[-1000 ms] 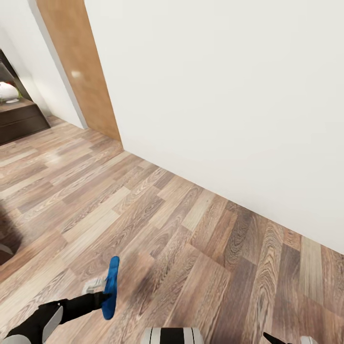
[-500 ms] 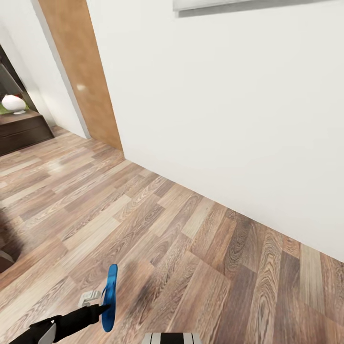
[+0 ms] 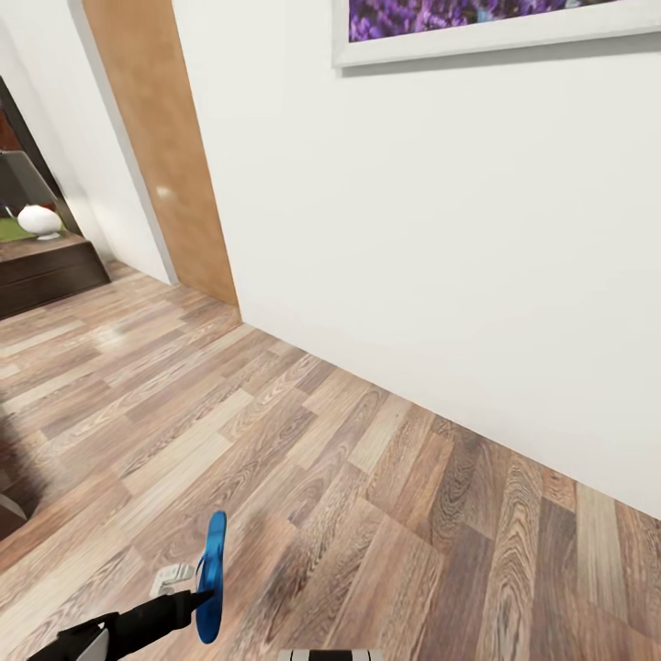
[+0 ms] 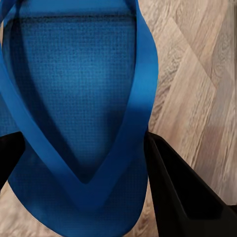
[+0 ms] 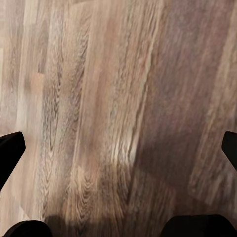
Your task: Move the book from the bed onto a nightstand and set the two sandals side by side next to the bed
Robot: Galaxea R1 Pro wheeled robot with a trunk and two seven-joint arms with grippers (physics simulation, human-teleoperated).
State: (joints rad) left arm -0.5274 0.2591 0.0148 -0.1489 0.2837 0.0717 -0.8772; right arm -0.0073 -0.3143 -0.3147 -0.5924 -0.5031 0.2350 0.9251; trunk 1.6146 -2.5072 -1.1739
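Observation:
One bright blue sandal (image 3: 213, 574) hangs on edge just above the wooden floor at the lower left of the head view. My left gripper (image 3: 196, 597) is shut on it, its black arm reaching in from the bottom left corner. The left wrist view looks onto the sandal's sole and V-shaped strap (image 4: 84, 98), with a black finger (image 4: 182, 192) pressed on each side of the sandal; my left gripper (image 4: 84, 148) holds it near the toe post. My right gripper (image 5: 118, 148) stands open over bare floor with nothing between its fingers. The book and the bed are out of view.
A white wall (image 3: 441, 257) runs diagonally across the right, with a framed purple picture (image 3: 477, 23) high on it. A wooden door (image 3: 156, 156) stands at the back left. A low dark brown nightstand (image 3: 46, 266) with a white round object (image 3: 39, 220) sits far left.
The head view has tilted upward, bringing the framed picture into sight and shifting the floor down. The left gripper keeps the sandal in the same hold.

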